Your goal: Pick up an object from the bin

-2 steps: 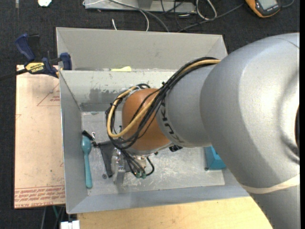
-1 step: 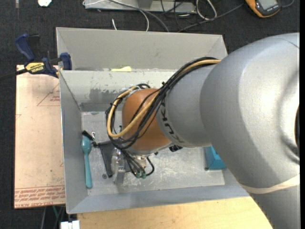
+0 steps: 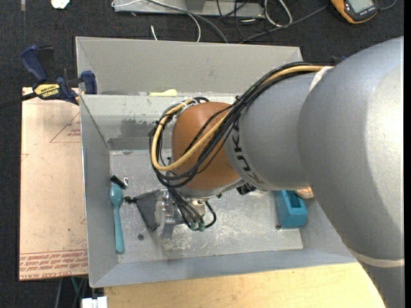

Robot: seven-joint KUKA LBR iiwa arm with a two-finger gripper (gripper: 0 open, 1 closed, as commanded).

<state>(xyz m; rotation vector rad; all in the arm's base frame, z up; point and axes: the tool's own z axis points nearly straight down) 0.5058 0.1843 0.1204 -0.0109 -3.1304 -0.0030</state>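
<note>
My gripper (image 3: 168, 218) hangs low over the bin's floor, left of centre near the front, under the orange wrist cover. A dark grey, flat wedge-shaped piece (image 3: 148, 209) lies right against its left side; whether the gripper touches it I cannot tell. A teal plastic spoon (image 3: 117, 218) lies lengthwise near the left wall, bowl towards the back, a hand's width left of the gripper. A small black bit (image 3: 116, 181) sits just behind the spoon's bowl.
A blue block-like thing (image 3: 291, 210) lies at the front right, partly under the arm. A yellow scrap (image 3: 163, 93) rests at the back wall. The arm and its cables cover the bin's middle and right.
</note>
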